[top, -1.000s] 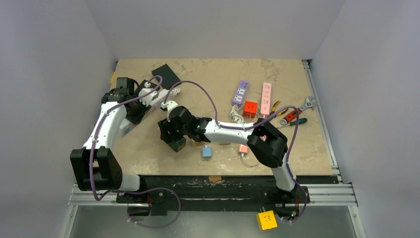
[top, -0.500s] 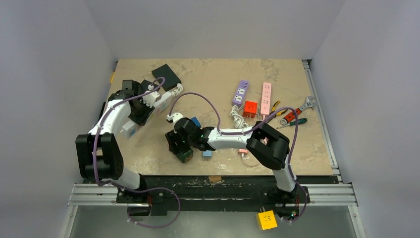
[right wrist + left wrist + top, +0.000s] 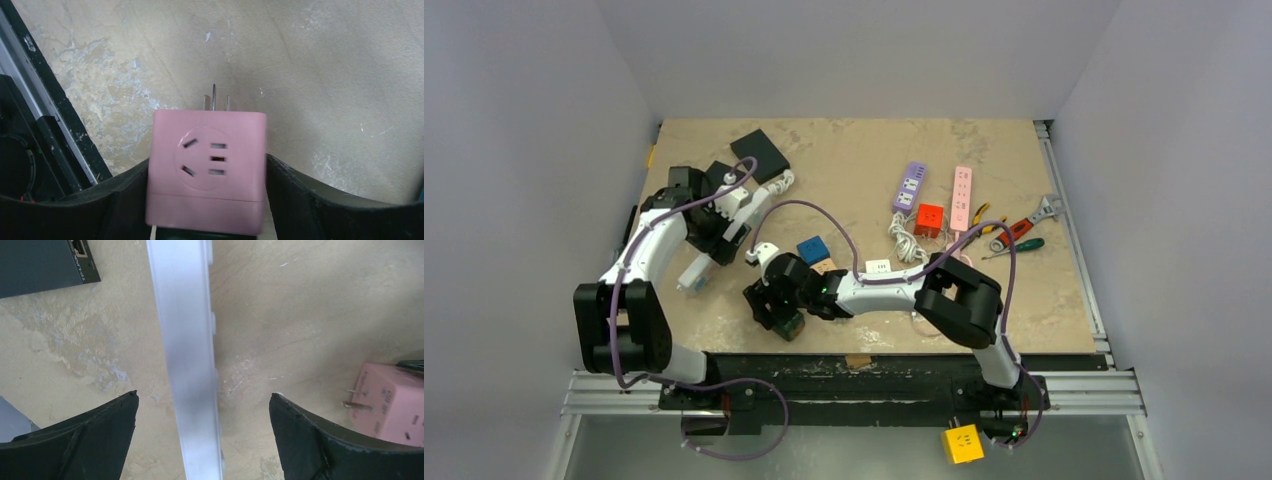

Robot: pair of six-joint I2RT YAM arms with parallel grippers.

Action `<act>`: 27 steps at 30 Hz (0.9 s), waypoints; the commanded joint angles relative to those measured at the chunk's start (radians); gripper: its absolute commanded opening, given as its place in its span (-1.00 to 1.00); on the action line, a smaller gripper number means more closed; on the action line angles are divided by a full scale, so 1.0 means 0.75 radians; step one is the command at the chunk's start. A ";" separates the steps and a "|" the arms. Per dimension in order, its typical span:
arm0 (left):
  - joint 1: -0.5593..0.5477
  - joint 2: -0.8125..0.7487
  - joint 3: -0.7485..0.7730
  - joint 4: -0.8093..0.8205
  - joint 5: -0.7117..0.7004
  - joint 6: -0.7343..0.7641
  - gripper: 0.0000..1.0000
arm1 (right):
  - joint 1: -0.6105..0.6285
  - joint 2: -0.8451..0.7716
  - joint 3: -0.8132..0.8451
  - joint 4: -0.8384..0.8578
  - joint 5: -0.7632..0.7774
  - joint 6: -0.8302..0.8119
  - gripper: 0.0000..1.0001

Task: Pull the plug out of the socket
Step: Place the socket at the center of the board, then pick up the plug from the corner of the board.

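Tabletop (image 3: 310, 60): one pink plug (image 3: 207, 150) in right claw (image 3: 208, 182).

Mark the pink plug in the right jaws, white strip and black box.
pink plug (image 3: 206, 165): right wrist view, its socket face.
white strip (image 3: 187, 355): left wrist view, mid-body.
black box (image 3: 35, 265): left wrist view, top face.

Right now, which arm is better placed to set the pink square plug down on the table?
Right. The right pincer is shut on the pink square plug, prongs bare and clear of any socket. The left pincer stands open astride the long white power strip, gripping nothing.
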 commanded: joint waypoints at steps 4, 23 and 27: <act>0.022 -0.153 0.083 -0.159 0.286 0.036 0.96 | 0.014 -0.042 0.021 -0.037 0.040 -0.099 0.73; 0.088 -0.305 0.310 -0.495 0.558 0.032 1.00 | 0.069 0.083 0.259 -0.158 0.094 -0.176 0.80; 0.104 -0.326 0.333 -0.499 0.558 0.003 1.00 | 0.070 0.140 0.343 -0.264 0.090 -0.192 0.75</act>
